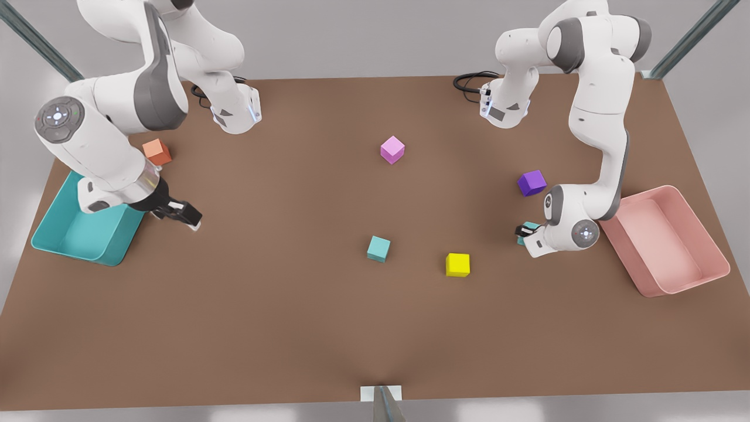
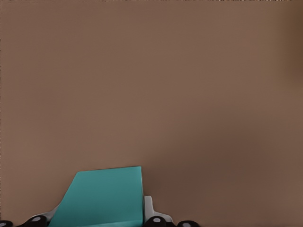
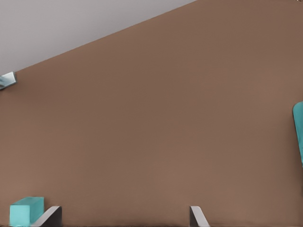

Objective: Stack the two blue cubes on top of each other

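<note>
left gripper (image 1: pixel 525 232) clamps one blue cube (image 2: pixel 102 196); right gripper (image 1: pixel 186 218) spread, empty.

On the table (image 1: pixel 281 328), the left bin (image 1: pixel 88 240) sits at the front view's left edge and the right bin (image 1: pixel 668 246) at its right edge. The upper-left cube (image 1: pixel 157 152) lies just behind the left bin. The right gripper (image 1: pixel 192 221) hangs just right of that bin, fingers spread. The top-centre cube (image 1: pixel 392 149) lies upper middle, well apart from the rest. Low in the middle sits the free task cube (image 1: pixel 378 248), with the lower cube (image 1: pixel 457 264) near it on the right. Further right, the left gripper (image 1: pixel 523 232) presses both sides of the gripped task cube (image 2: pixel 102 196), left of the right bin. The right-hand cube (image 1: pixel 531 182) lies just behind it.
</note>
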You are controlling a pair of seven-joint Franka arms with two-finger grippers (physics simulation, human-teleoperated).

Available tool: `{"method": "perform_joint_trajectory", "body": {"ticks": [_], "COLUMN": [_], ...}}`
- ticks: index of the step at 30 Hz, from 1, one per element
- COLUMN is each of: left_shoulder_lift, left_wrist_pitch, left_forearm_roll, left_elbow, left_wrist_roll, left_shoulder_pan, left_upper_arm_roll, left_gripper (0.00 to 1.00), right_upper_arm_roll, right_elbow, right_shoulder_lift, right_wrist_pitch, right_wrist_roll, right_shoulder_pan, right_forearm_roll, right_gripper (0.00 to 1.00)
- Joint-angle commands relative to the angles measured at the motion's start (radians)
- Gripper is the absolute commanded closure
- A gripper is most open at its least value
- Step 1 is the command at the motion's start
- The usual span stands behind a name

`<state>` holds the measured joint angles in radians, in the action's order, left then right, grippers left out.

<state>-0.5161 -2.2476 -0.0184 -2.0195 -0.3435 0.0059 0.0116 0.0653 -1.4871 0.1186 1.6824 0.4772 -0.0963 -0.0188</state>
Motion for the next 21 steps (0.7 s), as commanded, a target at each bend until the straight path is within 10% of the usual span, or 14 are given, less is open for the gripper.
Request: {"method": "perform_joint_trajectory", "body": {"ticks": [1,11,14,21], "left_shoulder_lift": [-0.001,0.068,-0.061,-0.334], "left_wrist_pitch": [-0.004,0.569,0.591,0.465], "left_forearm_roll": [0.011,0.001,0.023,0.06], "left_elbow": [0.004,0.413,0.597,0.932], "left_wrist_roll": [-0.038,0.546,0.822,1.025], "left_shoulder_pan": [0.002,-0.257,-0.514,-0.543], "left_upper_arm_roll": [0.001,0.011,0.013,0.122], "left_gripper": [0.46,0.46,0.46,0.45], "right_upper_arm_roll": [0.002,0.002,0.002,0.002], "right_elbow": [0.002,0.004,0.001,0.001], "right_shoulder_lift": [0.007,0.018,0.018,0.036], "right_wrist_pitch": [-0.072,-0.072,-0.073,-0.072], "right_wrist_roll": [-0.585,-0.583,-0.585,-0.585], "right_shoulder_pan": [0.0,0.0,0.0,0.0], "right_forearm_roll": [0.008,0.028,0.03,0.028], "right_gripper": [0.0,0.0,0.0,0.0]}}
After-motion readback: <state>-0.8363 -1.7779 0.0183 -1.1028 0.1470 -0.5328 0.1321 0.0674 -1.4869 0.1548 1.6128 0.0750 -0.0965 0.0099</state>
